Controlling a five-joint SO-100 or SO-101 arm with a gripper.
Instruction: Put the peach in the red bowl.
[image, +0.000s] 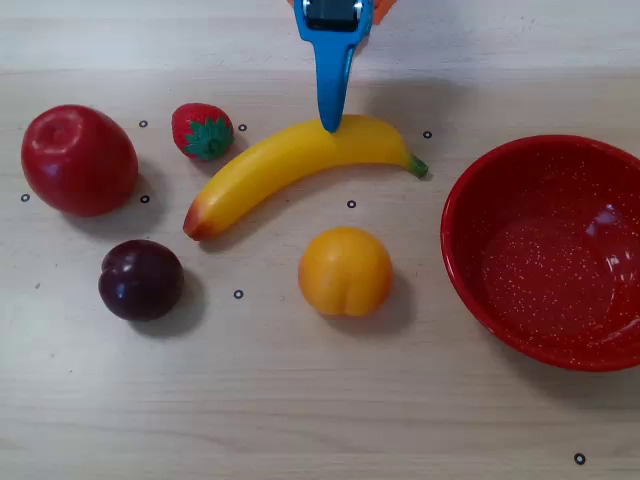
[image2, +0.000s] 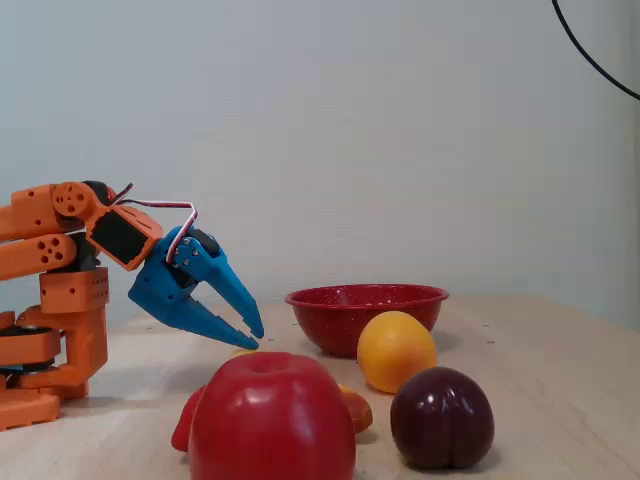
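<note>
The blue two-finger gripper (image: 330, 122) enters the overhead view from the top edge and points toward 6 o'clock, its tips over the upper edge of the long yellow plastic banana (image: 300, 165). In the fixed view the gripper (image2: 255, 334) hangs clear above the table with its fingertips nearly together and nothing between them.

The round yellow-orange toy peach (image: 345, 271) sits on the pale wood-grain table (image: 300, 420), untouched. From the gripper tips it lies at roughly 6 o'clock, past the banana, which runs crosswise between the two. The peach is near-round, so no long axis constrains the grasp; its crease faces 6 o'clock.

The large glossy red speckled bowl (image: 545, 250) stands empty at 3 o'clock from the peach, apart from it.

Judgement: the approach turns on clearing the banana and coming down on its far side. The present opening looks narrow for the peach and would likely need widening.
</note>
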